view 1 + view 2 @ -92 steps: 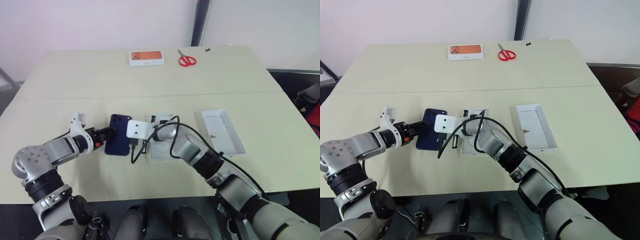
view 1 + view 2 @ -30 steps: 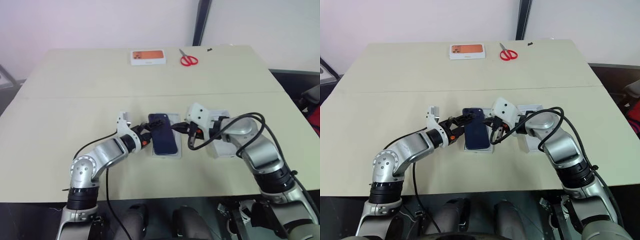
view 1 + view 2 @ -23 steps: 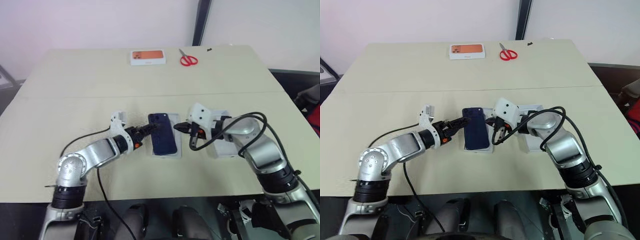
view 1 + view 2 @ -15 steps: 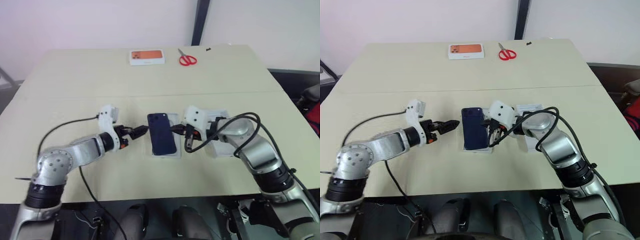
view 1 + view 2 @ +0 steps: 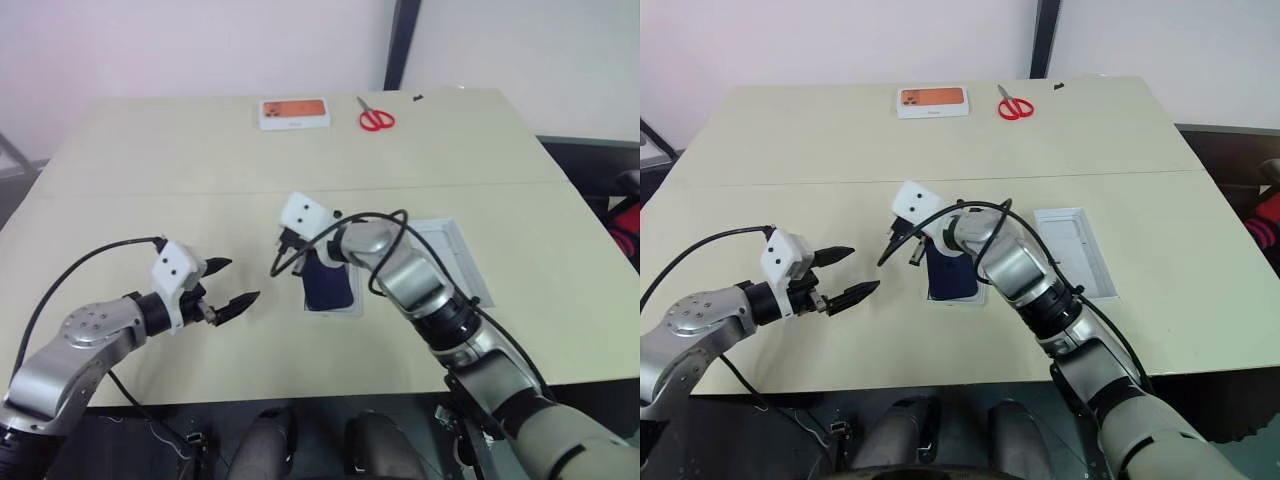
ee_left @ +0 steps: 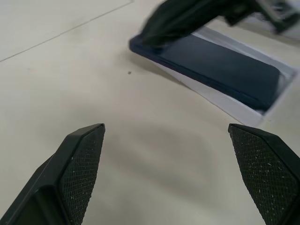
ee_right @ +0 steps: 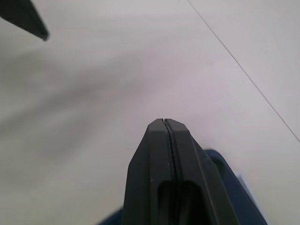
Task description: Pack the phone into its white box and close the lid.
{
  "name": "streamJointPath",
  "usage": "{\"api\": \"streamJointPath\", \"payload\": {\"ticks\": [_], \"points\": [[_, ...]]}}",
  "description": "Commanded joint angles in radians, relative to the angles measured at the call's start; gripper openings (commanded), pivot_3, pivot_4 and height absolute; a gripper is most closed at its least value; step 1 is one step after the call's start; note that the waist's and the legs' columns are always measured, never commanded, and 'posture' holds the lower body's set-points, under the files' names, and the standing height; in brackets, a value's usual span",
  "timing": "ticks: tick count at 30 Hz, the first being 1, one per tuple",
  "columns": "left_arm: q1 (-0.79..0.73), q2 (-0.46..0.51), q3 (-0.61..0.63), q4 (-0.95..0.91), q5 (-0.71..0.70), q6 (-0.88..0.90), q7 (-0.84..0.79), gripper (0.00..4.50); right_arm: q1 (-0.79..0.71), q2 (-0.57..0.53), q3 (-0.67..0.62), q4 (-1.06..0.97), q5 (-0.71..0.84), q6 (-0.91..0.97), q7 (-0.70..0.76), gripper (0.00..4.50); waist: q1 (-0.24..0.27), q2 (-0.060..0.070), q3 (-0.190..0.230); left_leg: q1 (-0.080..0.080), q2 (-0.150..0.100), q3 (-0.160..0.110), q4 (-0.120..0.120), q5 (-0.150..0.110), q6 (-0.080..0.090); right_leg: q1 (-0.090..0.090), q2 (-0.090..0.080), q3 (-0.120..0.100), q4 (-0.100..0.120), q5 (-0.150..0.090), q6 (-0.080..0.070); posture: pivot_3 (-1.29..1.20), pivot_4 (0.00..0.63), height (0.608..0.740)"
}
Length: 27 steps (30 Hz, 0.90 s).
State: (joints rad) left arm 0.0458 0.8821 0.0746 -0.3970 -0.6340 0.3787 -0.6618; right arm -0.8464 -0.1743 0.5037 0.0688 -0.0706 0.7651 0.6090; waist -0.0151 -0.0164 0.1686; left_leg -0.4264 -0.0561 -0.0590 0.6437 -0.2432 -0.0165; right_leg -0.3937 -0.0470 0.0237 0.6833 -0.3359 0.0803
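Phone (image 5: 329,285), glossy navy, lies askew on white box (image 5: 349,306).

Navy phone (image 5: 329,287), white box (image 6: 243,110), red scissors (image 5: 376,121).

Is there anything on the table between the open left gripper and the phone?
No: bare table lies between the left gripper and the phone, seen in both eye views.

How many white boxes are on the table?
3. One white box sits in the middle under the phone. The open lid lies just to its right. A white box with orange print is at the far edge, beside the red scissors. None looks hidden.
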Motion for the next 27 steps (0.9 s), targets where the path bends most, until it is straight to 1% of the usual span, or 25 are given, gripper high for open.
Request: {"api": "streamJointPath", "payload": {"ticks": [1,4,8,19,21,24,25,27], "points": [[0.027,-0.002,0.061,-0.034,0.025,-0.024,-0.043,4.43,-0.033,0.017,0.033,0.039,-0.052,-0.038,-0.024,0.00,-0.002,0.000,0.000,0.000,0.000,0.000,0.000,0.000,0.000,0.000,0.000,0.000,0.000,0.000,0.000,0.00,0.150,0.740],[0.046,-0.018,0.085,-0.043,0.029,-0.016,-0.053,4.43,-0.031,0.009,0.064,0.075,-0.101,-0.067,-0.042,0.00,-0.001,0.000,0.000,0.000,0.000,0.000,0.000,0.000,0.000,-0.001,0.000,0.000,0.000,0.000,0.000,0.00,0.150,0.740],[0.054,-0.042,0.099,-0.049,0.044,-0.002,-0.050,4.43,-0.020,-0.006,0.062,0.078,-0.140,-0.073,-0.054,0.00,-0.003,0.000,0.000,0.000,0.000,0.000,0.000,0.000,0.001,-0.001,0.000,0.000,0.001,0.000,0.000,0.00,0.150,0.740],[0.037,-0.088,0.093,-0.062,0.063,0.029,-0.051,4.43,0.035,-0.076,0.021,-0.051,-0.168,-0.005,-0.044,0.00,-0.003,0.000,0.000,0.000,0.000,0.000,0.000,0.000,0.001,0.001,0.000,0.000,0.002,0.000,0.000,0.00,0.150,0.740],[0.028,-0.096,0.092,-0.062,0.065,0.031,-0.050,4.43,0.043,-0.074,-0.003,-0.079,-0.152,0.004,-0.043,0.00,-0.002,0.000,0.000,0.000,0.000,0.000,0.000,0.000,0.001,0.001,0.000,0.000,0.002,0.000,0.000,0.00,0.150,0.740],[0.000,-0.112,0.086,-0.058,0.072,0.042,-0.032,4.43,0.064,-0.063,-0.101,-0.180,-0.057,0.006,0.001,0.00,-0.002,0.000,0.000,0.000,0.000,0.000,0.000,0.000,0.001,0.001,0.000,0.000,0.002,0.000,0.000,0.00,0.150,0.740],[-0.010,-0.112,0.080,-0.056,0.082,0.046,-0.028,4.43,0.074,-0.068,-0.137,-0.218,-0.020,0.019,0.024,0.00,-0.002,0.000,0.000,0.000,0.000,0.000,0.000,0.000,0.001,0.001,0.000,0.000,0.002,0.000,0.000,0.00,0.150,0.740],[-0.034,-0.106,0.051,-0.043,0.121,0.046,-0.030,4.43,0.094,-0.113,-0.198,-0.273,0.028,0.034,0.066,0.00,0.000,0.000,0.000,0.000,0.000,0.000,0.000,-0.001,0.001,0.002,0.000,0.000,0.002,0.000,0.000,0.00,0.150,0.740]]}}
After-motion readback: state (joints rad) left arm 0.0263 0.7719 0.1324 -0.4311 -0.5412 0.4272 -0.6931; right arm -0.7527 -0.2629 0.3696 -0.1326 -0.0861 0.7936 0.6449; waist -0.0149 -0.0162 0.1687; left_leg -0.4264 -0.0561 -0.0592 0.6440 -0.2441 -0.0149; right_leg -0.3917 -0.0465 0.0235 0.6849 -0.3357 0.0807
